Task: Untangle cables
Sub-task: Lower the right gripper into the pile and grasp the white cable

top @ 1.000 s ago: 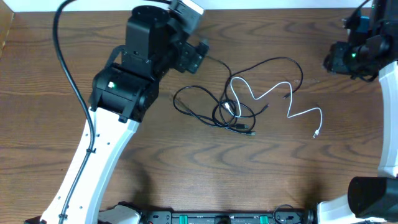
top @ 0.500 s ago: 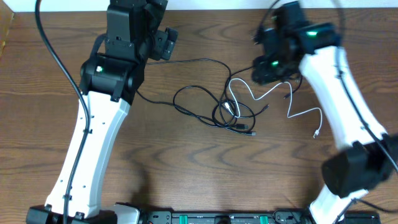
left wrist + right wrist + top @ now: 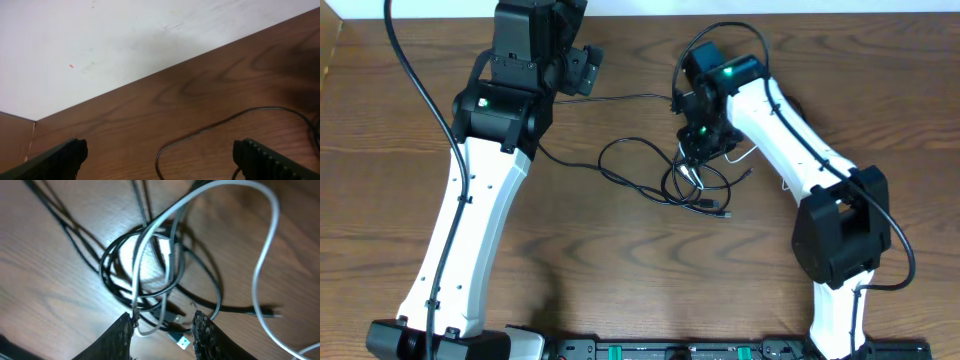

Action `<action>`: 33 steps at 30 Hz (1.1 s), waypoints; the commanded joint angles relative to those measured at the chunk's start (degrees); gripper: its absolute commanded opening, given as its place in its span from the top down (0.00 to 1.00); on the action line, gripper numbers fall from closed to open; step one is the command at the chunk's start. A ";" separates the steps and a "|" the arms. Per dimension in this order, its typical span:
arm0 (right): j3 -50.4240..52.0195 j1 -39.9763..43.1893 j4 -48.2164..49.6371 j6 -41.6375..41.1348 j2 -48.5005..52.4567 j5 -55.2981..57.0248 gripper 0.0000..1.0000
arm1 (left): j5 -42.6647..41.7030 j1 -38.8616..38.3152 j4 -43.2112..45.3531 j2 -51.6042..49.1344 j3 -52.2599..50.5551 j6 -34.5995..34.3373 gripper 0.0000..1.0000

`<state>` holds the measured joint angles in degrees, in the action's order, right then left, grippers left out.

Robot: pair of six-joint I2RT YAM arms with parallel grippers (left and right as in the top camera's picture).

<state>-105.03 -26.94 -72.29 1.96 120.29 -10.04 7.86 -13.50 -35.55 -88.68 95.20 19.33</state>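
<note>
Overhead: cables [image 3: 670, 185] lie tangled midway across the wooden table [image 3: 400, 200], right gripper [image 3: 700, 150] low over the knot, left gripper [image 3: 588, 70] near the far edge. Left wrist: fingers [image 3: 55, 160] spread wide, one black cable [image 3: 225, 122] on the wood beyond. Right wrist: jaws partly apart, straddling white cable [image 3: 260, 265] and black loops [image 3: 107, 275] without pinching.

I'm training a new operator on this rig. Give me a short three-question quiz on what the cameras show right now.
1. True or false: the left gripper grips a black cable.
2. Which hovers over the tangle? A) left gripper B) right gripper C) neither
3. Fill in: one cable in the tangle is ___, the rest black.
Key: 1 false; 2 B; 3 white.
</note>
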 commanded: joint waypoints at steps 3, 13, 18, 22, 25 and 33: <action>-0.17 -0.59 -0.35 -0.15 -0.61 0.98 0.66 | 0.55 0.31 0.26 -0.02 -0.66 0.15 0.02; -0.20 -2.58 -1.01 0.48 -0.90 0.66 0.69 | 0.52 0.31 0.46 -0.02 -0.66 0.13 0.02; -0.20 -3.17 -2.40 0.17 -0.92 2.38 0.69 | 0.52 0.31 0.44 -0.02 -0.66 0.13 0.02; -0.20 -2.99 -3.63 -1.51 -0.90 5.38 0.70 | 0.52 0.31 0.46 -0.02 -0.66 0.13 0.02; -0.20 -3.02 -4.26 -1.92 -0.92 6.60 0.70 | 0.52 0.31 0.48 -0.02 -0.66 0.13 0.02; -0.17 -3.02 -5.40 -2.56 -0.92 6.73 0.70 | 0.52 0.31 0.50 -0.02 -0.66 0.15 0.02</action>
<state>-105.03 -29.91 -77.32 0.49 120.29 -4.21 7.86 -13.50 -35.38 -88.68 95.15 19.33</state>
